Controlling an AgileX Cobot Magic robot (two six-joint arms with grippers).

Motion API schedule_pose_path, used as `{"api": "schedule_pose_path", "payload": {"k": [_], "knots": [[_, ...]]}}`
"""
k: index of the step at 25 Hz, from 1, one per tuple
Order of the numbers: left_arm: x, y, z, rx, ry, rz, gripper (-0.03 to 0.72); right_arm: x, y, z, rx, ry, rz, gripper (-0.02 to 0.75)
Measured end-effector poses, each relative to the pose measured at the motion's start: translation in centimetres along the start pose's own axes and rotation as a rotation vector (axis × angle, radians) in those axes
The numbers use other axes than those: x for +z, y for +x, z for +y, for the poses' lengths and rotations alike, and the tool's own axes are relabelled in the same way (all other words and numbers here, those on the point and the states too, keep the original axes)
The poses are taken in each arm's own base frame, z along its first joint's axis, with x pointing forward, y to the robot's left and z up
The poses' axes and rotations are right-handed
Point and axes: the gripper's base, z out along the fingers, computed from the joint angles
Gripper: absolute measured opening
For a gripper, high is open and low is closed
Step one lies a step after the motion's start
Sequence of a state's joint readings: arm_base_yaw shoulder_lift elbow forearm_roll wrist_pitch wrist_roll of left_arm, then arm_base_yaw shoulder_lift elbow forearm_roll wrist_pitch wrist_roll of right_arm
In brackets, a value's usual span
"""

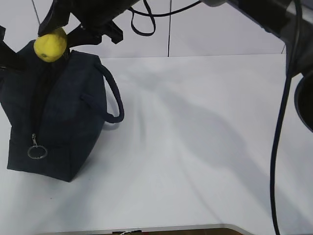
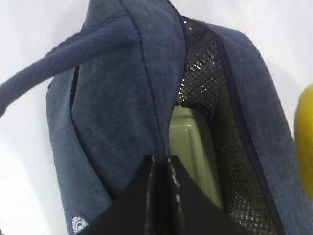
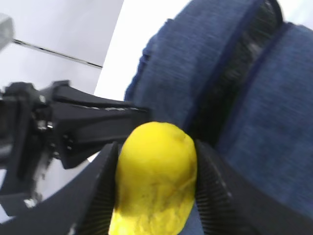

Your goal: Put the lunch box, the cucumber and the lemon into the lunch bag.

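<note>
The navy lunch bag (image 1: 63, 117) stands at the left of the table with its top open. My right gripper (image 1: 57, 35) is shut on the yellow lemon (image 1: 50, 45) and holds it just above the bag's opening; the lemon fills the right wrist view (image 3: 155, 181) between both pads. My left gripper (image 2: 161, 159) is shut on the fabric edge of the lunch bag (image 2: 122, 98) beside the opening. Inside, against the dark lining (image 2: 205, 73), the lunch box's sage-green lid (image 2: 193, 147) shows. The lemon's edge shows in the left wrist view (image 2: 305, 132). The cucumber is hidden or out of view.
The bag's loop handle (image 1: 115, 98) sticks out to the right and its zipper ring pull (image 1: 37, 152) hangs on the front end. The right arm crosses the top of the exterior view, with a black cable (image 1: 279, 147) hanging at the right. The white table (image 1: 195, 147) extends right of the bag.
</note>
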State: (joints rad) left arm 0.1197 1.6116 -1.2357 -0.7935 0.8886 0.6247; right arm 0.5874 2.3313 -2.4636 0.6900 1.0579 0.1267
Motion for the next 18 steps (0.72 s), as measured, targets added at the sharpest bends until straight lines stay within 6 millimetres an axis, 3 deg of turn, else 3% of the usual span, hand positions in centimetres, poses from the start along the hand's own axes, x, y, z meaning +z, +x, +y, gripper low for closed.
{"api": "schedule_pose_path", "payload": {"k": [9,18], "knots": [[0.0,-0.1,-0.2,-0.018,0.018,-0.013,-0.013,3.4,0.7,-2.3,0.001,0.014,0.021,0.370],[0.0,-0.2,-0.3,-0.034,0.034,-0.024,-0.013,5.0,1.4,-4.1,-0.041,0.059,0.063,0.384]]}}
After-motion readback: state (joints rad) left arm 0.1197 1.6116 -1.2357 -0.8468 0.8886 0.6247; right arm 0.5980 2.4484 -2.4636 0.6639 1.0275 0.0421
